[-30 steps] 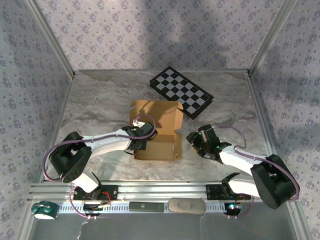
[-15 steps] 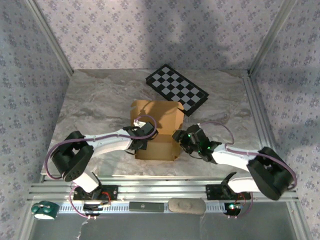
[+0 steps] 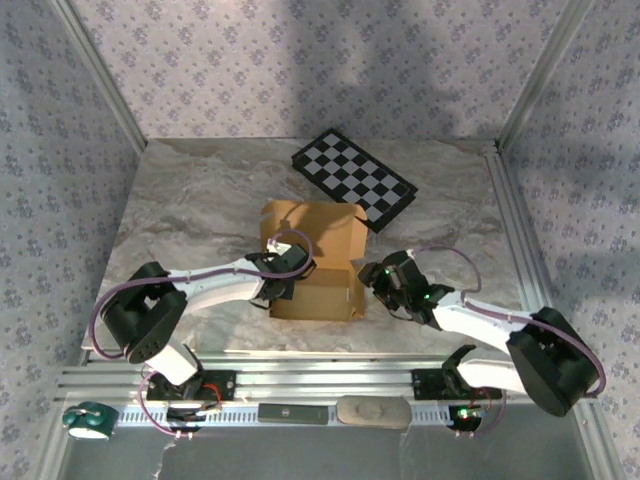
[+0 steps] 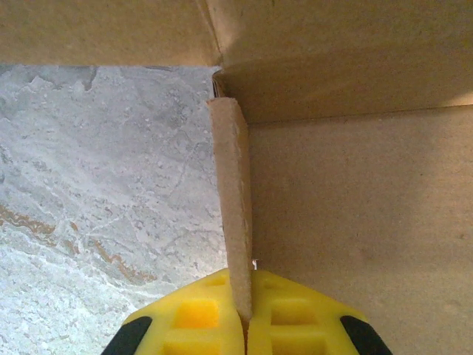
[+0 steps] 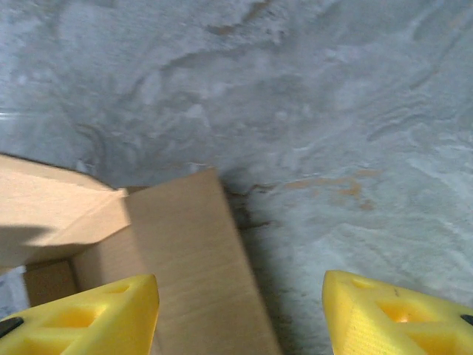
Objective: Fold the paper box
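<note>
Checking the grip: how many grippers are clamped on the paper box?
1. The left gripper is shut on a left side panel of the paper box; the right gripper is open at its right side, holding nothing.

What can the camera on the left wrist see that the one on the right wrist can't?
Left wrist view: the left jaws pinched shut on a thin side panel of the paper box, seen edge-on. Right wrist view: the right jaws standing open with a box flap ahead of them, not gripped. Both: tan cardboard, the marble table and yellow fingertips.
</note>
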`<action>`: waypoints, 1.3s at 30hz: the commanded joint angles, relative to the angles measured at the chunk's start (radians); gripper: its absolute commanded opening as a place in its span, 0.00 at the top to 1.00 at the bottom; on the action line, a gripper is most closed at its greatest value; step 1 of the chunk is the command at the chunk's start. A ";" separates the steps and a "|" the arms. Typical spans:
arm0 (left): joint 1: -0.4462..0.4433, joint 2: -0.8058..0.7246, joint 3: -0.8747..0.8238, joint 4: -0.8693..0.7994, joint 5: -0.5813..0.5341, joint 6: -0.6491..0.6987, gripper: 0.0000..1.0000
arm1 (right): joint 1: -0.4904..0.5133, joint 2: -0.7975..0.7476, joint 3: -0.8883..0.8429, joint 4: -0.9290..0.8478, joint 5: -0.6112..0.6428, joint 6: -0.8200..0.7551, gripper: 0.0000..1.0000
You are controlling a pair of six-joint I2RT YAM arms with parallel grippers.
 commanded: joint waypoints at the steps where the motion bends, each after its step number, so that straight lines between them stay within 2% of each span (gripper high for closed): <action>1: 0.010 0.004 0.000 -0.020 -0.034 0.021 1.00 | 0.009 0.013 -0.005 0.051 -0.008 -0.033 0.37; 6: 0.015 0.019 -0.005 -0.004 -0.029 0.023 1.00 | 0.026 0.035 -0.010 0.098 -0.014 -0.023 0.42; 15: 0.015 0.018 0.000 0.000 -0.021 0.028 1.00 | 0.041 0.105 0.011 0.140 -0.046 -0.015 0.33; 22: 0.014 0.016 -0.003 0.002 -0.020 0.028 1.00 | 0.074 0.100 0.048 0.134 -0.047 -0.015 0.34; 29: 0.014 0.014 -0.006 0.006 -0.016 0.027 1.00 | 0.105 0.053 0.078 0.076 -0.014 -0.018 0.42; 39: 0.015 0.011 0.000 0.004 -0.009 0.031 1.00 | 0.114 0.123 0.137 -0.016 -0.044 -0.053 0.56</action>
